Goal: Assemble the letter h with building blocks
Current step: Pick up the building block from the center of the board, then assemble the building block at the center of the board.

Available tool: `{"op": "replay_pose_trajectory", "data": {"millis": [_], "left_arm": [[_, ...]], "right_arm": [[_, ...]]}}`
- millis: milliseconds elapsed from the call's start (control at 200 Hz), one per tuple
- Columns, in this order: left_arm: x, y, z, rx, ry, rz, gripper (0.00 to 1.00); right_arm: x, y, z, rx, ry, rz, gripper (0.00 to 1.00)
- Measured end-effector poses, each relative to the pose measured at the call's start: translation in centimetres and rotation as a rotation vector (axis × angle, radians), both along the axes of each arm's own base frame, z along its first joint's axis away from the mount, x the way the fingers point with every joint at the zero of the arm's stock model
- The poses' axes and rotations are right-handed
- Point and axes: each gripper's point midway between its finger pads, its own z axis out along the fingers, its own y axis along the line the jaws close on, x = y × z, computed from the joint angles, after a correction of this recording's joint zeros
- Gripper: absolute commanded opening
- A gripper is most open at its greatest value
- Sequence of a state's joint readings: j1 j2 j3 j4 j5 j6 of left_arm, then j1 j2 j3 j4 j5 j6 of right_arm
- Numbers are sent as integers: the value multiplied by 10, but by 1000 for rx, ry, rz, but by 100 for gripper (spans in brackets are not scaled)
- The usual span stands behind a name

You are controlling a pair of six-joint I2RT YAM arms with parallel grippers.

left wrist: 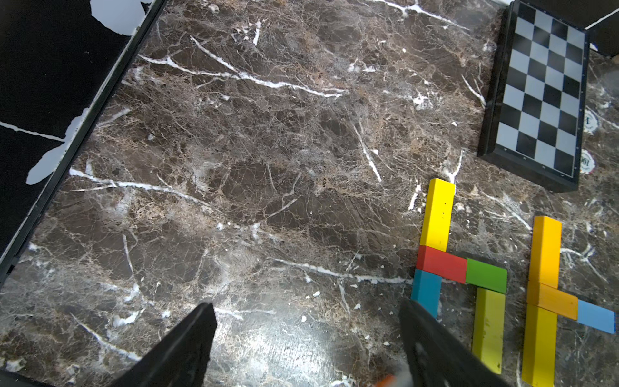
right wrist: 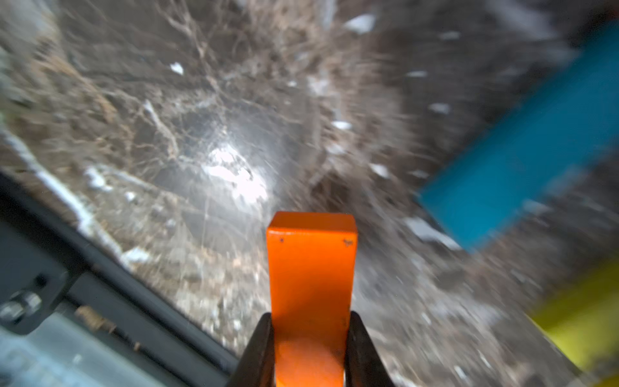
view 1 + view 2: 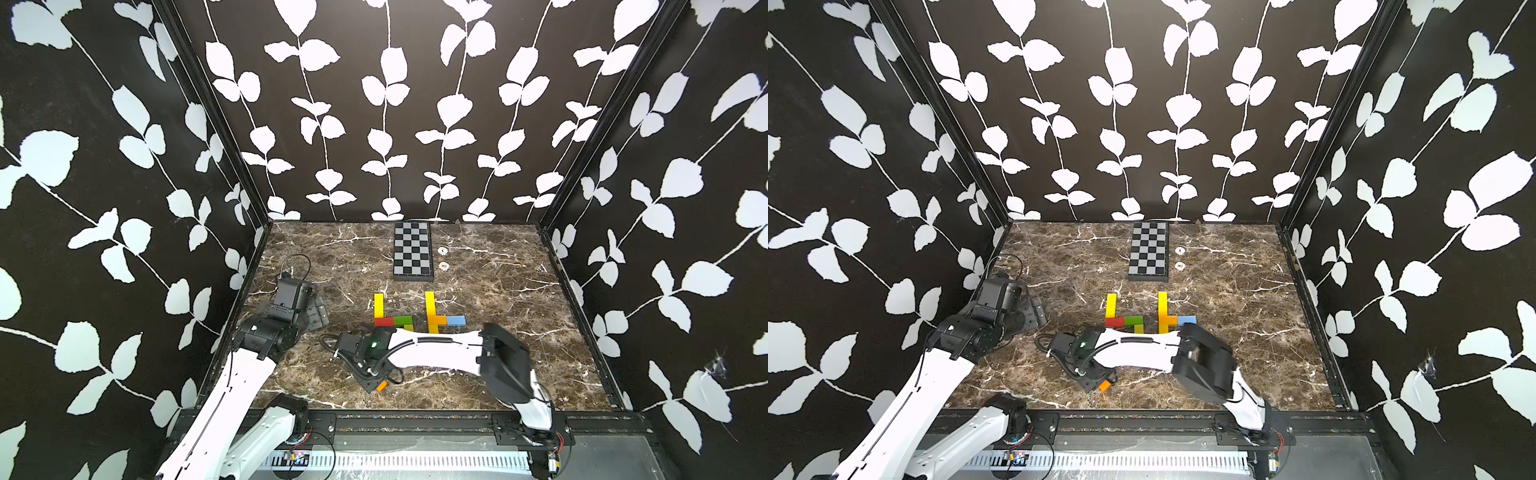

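A finished letter h of building blocks and one still without its right leg lie flat mid-table. The left one has a yellow bar (image 3: 379, 305), a red bar (image 1: 442, 263), a green block (image 1: 485, 275), a teal lower stem (image 1: 426, 291) and a yellow-green leg (image 1: 489, 328). The right one has an amber stem (image 3: 430, 303), an orange crossbar (image 1: 552, 300), a light-blue block (image 3: 456, 320) and a yellow lower stem (image 1: 539, 345). My right gripper (image 2: 310, 331) is shut on an orange block (image 2: 311, 268) just above the table, near the front and in front of the left h. My left gripper (image 1: 308, 305) stands open and empty over bare marble at the left.
A black-and-grey checkered board (image 3: 412, 249) lies at the back centre with two small white discs (image 3: 443, 250) beside it. The right forearm (image 3: 436, 351) stretches across the front parts of both letters. Black frame rails border the marble table (image 3: 519, 291).
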State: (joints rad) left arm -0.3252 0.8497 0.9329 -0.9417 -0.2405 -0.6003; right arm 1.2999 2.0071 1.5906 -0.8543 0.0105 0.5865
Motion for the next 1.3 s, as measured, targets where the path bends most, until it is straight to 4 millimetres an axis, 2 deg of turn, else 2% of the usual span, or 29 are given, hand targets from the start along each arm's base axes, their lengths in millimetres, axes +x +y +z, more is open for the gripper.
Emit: {"op": "replay_pose_trajectory", "data": {"millis": [55, 110, 160, 225, 290, 350, 415, 485, 630, 820, 880, 935, 950, 991, 1076, 1196, 1301], "left_arm": [[1, -3, -1, -9, 4, -11, 87], [4, -8, -5, -18, 23, -31, 84], [6, -14, -10, -31, 43, -51, 83], [11, -23, -20, -53, 74, -78, 82], [13, -31, -33, -78, 113, -103, 81], [13, -38, -46, -105, 148, -125, 80], [12, -46, -56, -133, 181, -144, 78], [13, -54, -65, -168, 208, -162, 77], [14, -68, -81, -231, 253, -183, 76], [15, -73, -81, -264, 243, -190, 77], [16, -74, -81, -266, 241, -191, 77], [16, -74, -80, -269, 237, -192, 77], [17, -74, -80, -269, 236, -192, 77], [17, -74, -80, -270, 235, -192, 77], [17, -74, -80, -270, 234, -192, 77], [18, -75, -79, -271, 229, -193, 77], [19, -75, -79, -271, 228, -193, 77]], "right_arm": [[11, -17, 25, 47, -22, -57, 17], [27, -44, 48, 103, -39, -136, 17], [49, -80, 64, 141, -62, -244, 17], [72, -130, 70, 147, -86, -381, 18], [85, -177, 63, 120, -95, -510, 19], [84, -210, 48, 78, -73, -593, 19], [80, -238, 28, 18, -37, -657, 20], [75, -256, 9, -38, 3, -701, 20], [76, -266, -15, -112, 56, -735, 20], [86, -268, -37, -150, 85, -757, 23], [90, -269, -42, -158, 90, -758, 32], [95, -268, -44, -162, 93, -757, 47], [97, -268, -45, -164, 93, -756, 54], [101, -266, -48, -163, 93, -757, 57], [106, -263, -51, -157, 96, -749, 55], [107, -261, -52, -153, 98, -737, 39], [107, -261, -52, -152, 96, -739, 35]]}}
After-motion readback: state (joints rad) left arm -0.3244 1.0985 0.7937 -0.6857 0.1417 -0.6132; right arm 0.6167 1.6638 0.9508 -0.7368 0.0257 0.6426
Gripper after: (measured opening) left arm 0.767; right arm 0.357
